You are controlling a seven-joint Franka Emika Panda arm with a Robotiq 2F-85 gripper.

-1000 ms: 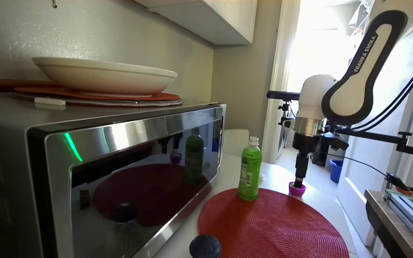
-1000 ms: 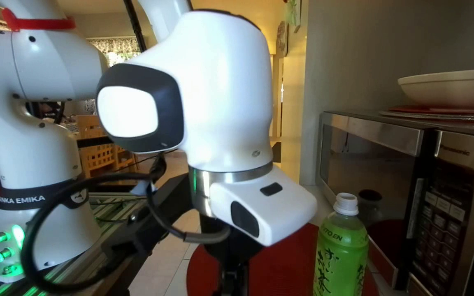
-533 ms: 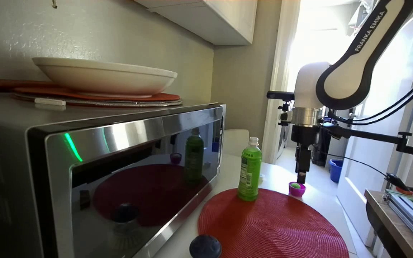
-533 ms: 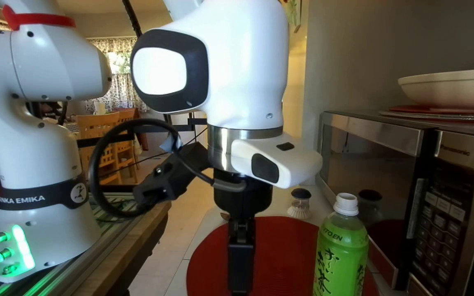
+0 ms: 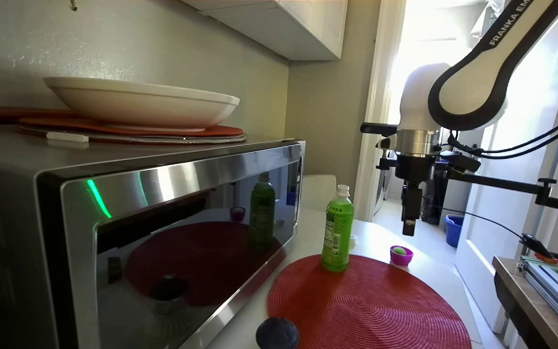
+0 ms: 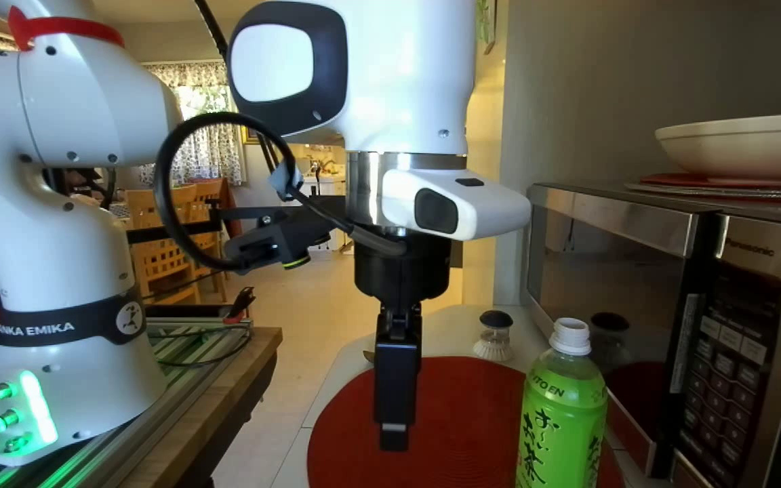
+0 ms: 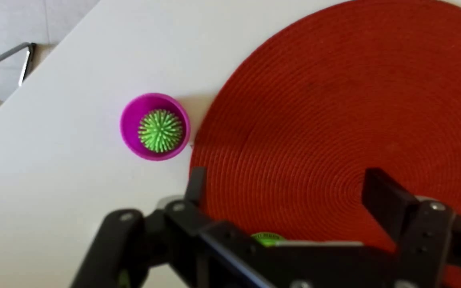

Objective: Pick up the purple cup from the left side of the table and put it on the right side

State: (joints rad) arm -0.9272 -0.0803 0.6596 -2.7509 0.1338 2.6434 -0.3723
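Observation:
The small purple cup (image 5: pixel 401 260) stands upright on the white table (image 5: pixel 378 237), just beyond the mat's edge. In the wrist view the cup (image 7: pixel 129 124) is up and left of the fingers, apart from them. A green spiky ball (image 7: pixel 160 131) lies inside it. My gripper (image 7: pixel 284 180) is open and empty, with only the red mat seen between its fingertips. In both exterior views the gripper (image 5: pixel 409 229) (image 6: pixel 394 437) hangs pointing down. In an exterior view it is above the cup. The cup is out of view in an exterior view facing the mat.
A green bottle (image 5: pixel 337 237) stands on the round red mat (image 5: pixel 361 305) near the cup. A steel microwave (image 5: pixel 255 160) lines one side. A dark-topped brush (image 6: pixel 495 332) stands past the mat. A wooden bench (image 6: pixel 228 407) is beside the table.
The arm has risen. One second ago the fingers were down at the cup; now the gripper is well above it. The cup stays in place, with the green ball now in plain view.

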